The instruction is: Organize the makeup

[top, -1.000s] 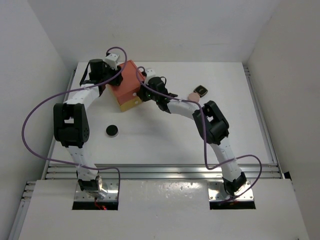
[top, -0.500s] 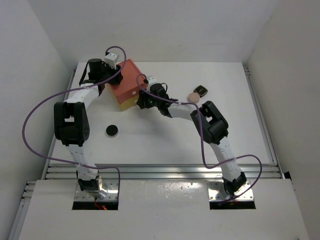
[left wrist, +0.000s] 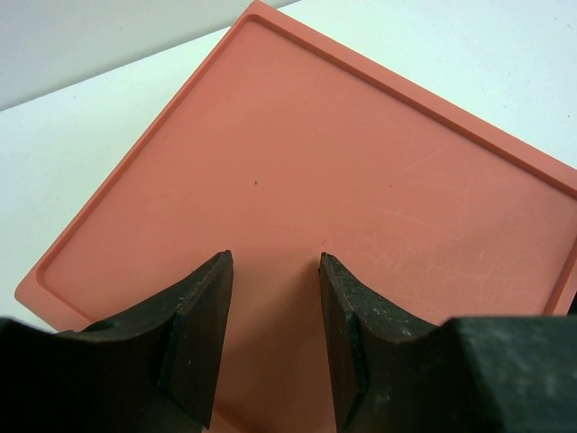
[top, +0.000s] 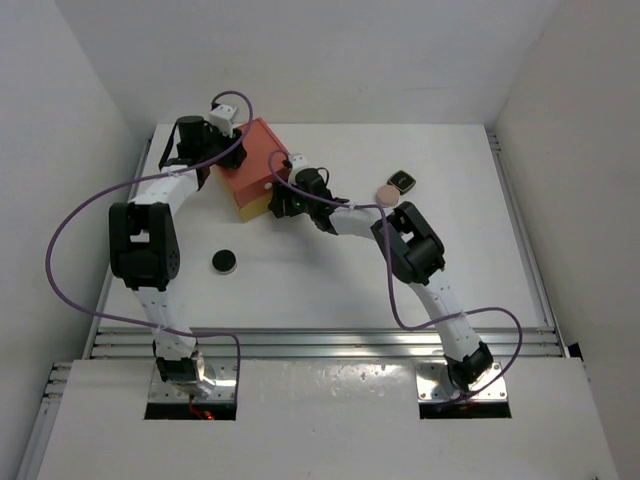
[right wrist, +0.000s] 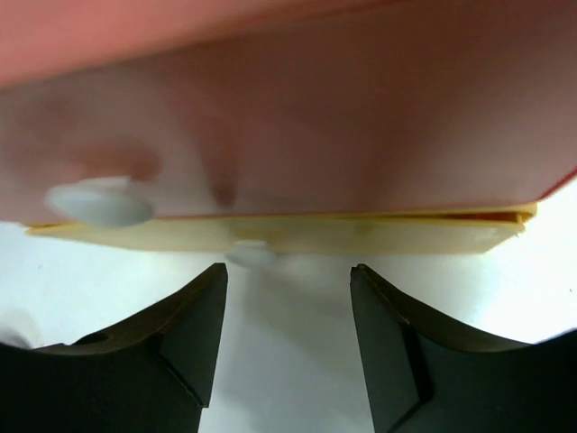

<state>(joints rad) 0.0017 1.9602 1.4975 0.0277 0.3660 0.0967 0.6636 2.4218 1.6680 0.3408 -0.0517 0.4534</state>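
From where I stand, the two arms seem to be sharing one job. The left gripper (left wrist: 275, 311) is set down over the flat top of the orange drawer box (top: 252, 165), most likely to pin it so it won't slide. The right gripper (right wrist: 288, 302) faces the box's front, low down at the yellow drawer (right wrist: 361, 233).

The left jaws are parted a moderate way with nothing between them, only bare orange lid showing in the gap (whether the tips actually press on it, I can't tell). The right jaws are also spread and empty. The drawer's small white knob (right wrist: 251, 255) sits just ahead of their opening and is not yet pinched.

The makeup lies out on the table (top: 330, 280). The black disc (top: 224, 262) is alone near the left arm. The peach-pink compact (top: 386, 192) and the black squarish compact (top: 402, 181) lie side by side beyond the right arm. I see no white tubes.
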